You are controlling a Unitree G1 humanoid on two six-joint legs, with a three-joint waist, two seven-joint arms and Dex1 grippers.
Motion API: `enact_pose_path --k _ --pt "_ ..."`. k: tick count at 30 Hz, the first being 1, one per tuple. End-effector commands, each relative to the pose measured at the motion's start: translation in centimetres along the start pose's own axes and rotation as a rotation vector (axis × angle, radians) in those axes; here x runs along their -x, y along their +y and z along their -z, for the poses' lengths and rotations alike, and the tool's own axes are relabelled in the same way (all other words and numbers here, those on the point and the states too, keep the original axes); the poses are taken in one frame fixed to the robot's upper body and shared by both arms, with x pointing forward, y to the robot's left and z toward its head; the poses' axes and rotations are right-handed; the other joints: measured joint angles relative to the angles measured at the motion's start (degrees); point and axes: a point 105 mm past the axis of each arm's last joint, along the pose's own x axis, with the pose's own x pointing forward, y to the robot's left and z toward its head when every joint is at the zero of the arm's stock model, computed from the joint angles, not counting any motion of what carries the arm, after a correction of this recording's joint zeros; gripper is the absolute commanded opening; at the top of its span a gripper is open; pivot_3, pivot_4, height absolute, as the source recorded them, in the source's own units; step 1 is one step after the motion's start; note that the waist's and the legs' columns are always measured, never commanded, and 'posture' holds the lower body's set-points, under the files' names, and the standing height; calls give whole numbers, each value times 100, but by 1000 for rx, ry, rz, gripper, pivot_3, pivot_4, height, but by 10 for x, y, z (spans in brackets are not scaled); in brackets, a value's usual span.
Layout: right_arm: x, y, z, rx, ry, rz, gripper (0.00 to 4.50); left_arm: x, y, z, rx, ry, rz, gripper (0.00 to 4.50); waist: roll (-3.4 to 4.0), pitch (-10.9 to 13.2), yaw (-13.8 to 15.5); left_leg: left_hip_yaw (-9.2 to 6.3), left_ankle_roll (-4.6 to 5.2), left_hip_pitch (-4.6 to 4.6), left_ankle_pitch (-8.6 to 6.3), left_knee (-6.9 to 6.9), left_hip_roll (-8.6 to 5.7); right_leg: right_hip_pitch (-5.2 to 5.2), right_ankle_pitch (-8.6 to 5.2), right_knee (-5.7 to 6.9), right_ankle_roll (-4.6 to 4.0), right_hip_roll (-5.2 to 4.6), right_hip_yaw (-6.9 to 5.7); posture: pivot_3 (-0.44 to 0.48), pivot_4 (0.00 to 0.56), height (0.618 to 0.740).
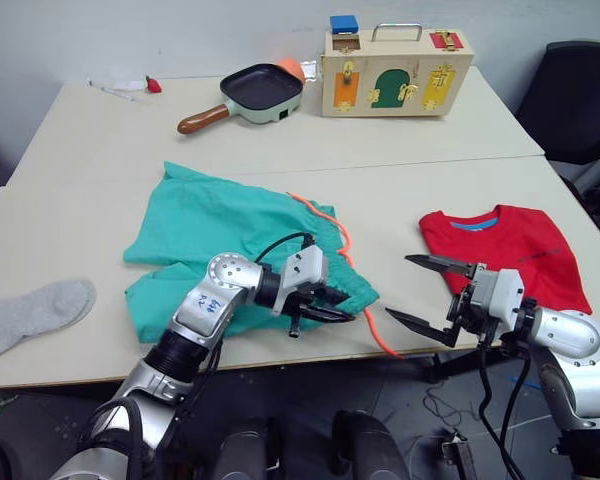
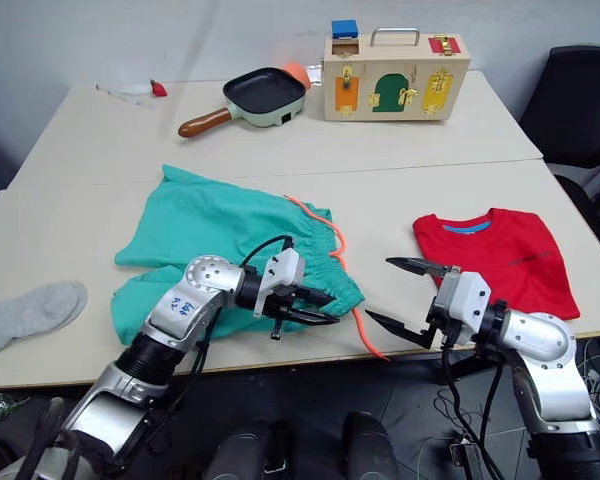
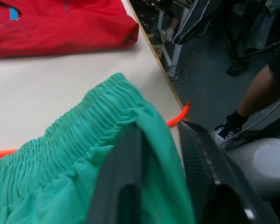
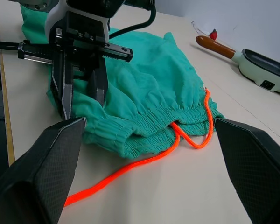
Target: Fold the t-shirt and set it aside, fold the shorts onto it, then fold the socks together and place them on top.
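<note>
The shorts [image 1: 220, 240] lie loose, the left gripper opening at the waistband, forearm low. The right gripper [image 1: 420, 290] hovers beside them, fingers spread wide.

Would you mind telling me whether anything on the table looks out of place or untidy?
The orange drawstring of the shorts trails loose over the table's near edge, and one grey sock lies alone at the far left. The t-shirt lies neatly folded.

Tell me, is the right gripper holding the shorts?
No, the right gripper hangs open beside the shorts, with nothing between its fingers.
</note>
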Motion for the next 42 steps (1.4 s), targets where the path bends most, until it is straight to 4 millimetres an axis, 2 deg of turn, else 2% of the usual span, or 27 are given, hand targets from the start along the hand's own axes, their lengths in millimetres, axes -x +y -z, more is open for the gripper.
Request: enact_pose_path --k 1,4,7,10,12,16,19,21,23,24,27,30,34,36,38,42 --pt "-3 2 -11 14 -3 -78 4500 43 -12 -6 -5 -20 -45 2543 1 0 -68 -2 -4 3 -2 -2 1 -1 -3 6 -5 -6 2 0 150 740" --pt "-9 10 -11 26 20 -165 4500 83 -22 -5 3 -17 -117 3588 2 1 -103 -10 -11 4 -4 -14 5 -4 -10 7 -18 -11 -10 0 150 740" --pt "-19 13 -1 45 78 -209 4500 122 -27 6 -39 70 -251 4411 2 1 -103 -14 -11 3 -4 -15 1 -1 -11 2 -19 -18 -17 0 150 740" --pt "-27 17 13 78 146 -268 4500 161 -44 36 -73 271 -308 4486 2 1 -108 -13 -11 3 -10 -18 -5 -5 -11 0 -19 -30 -18 0 150 740" --pt "-29 20 20 96 180 -310 4500 177 -58 52 -84 366 -317 4486 2 1 -95 -10 -41 4 -32 -40 -14 -13 -11 -5 -20 -43 -21 0 150 740" --pt "-36 19 28 141 203 -340 4500 193 -72 74 -74 462 -354 4486 4 2 -77 -15 -41 1 -32 -58 -24 -15 -12 -18 -20 -56 -35 0 150 740" --pt "-44 16 32 190 203 -346 4500 206 -60 86 -162 535 -486 4486 3 1 -98 -12 -41 1 -33 -60 -23 -15 -11 -21 -19 -58 -42 0 150 740" --pt "-49 15 35 215 194 -350 4500 207 -60 95 -202 576 -503 4486 10 -2 -95 -12 -45 7 -31 -63 -22 -12 -11 -18 -19 -59 -46 0 150 740" --pt "-52 14 39 239 198 -369 4500 204 -62 97 -172 537 -525 4486 21 -8 -99 -11 -52 15 -26 -68 -21 -10 -10 -12 -21 -59 -48 0 150 740" --pt "-54 13 40 245 197 -375 4500 203 -63 97 -161 522 -531 4304 24 -8 -102 -11 -53 18 -25 -69 -20 -10 -10 -7 -21 -59 -48 0 150 740" --pt "-60 9 38 271 176 -383 3896 209 -65 98 -151 542 -532 3600 26 -8 -111 -6 -51 23 -23 -69 -19 -11 -10 2 -21 -58 -49 0 150 740" --pt "-62 9 36 288 153 -400 2827 219 -57 96 -144 551 -571 2639 26 -8 -106 -3 -52 25 -18 -68 -17 -10 -10 6 -22 -57 -55 0 150 740" --pt "-63 9 33 284 123 -411 1412 219 -49 87 -108 483 -579 1374 26 -8 -113 -2 -49 24 -15 -68 -17 -11 -10 8 -22 -56 -57 0 150 740" --pt "-60 8 31 281 120 -426 768 210 -56 75 -53 389 -493 798 25 -8 -117 1 -27 22 -4 -68 -17 -12 -10 8 -22 -53 -57 0 150 740" --pt "-53 7 30 268 122 -435 36 199 -71 60 -5 304 -351 137 22 -6 -121 1 -21 15 -2 -68 -16 -15 -10 6 -21 -50 -58 0 150 740" --pt "-32 5 28 202 137 -451 2 186 -85 38 152 202 -243 47 19 -4 -111 2 -20 9 -3 -68 -14 -13 -10 3 -21 -46 -58 0 150 740"
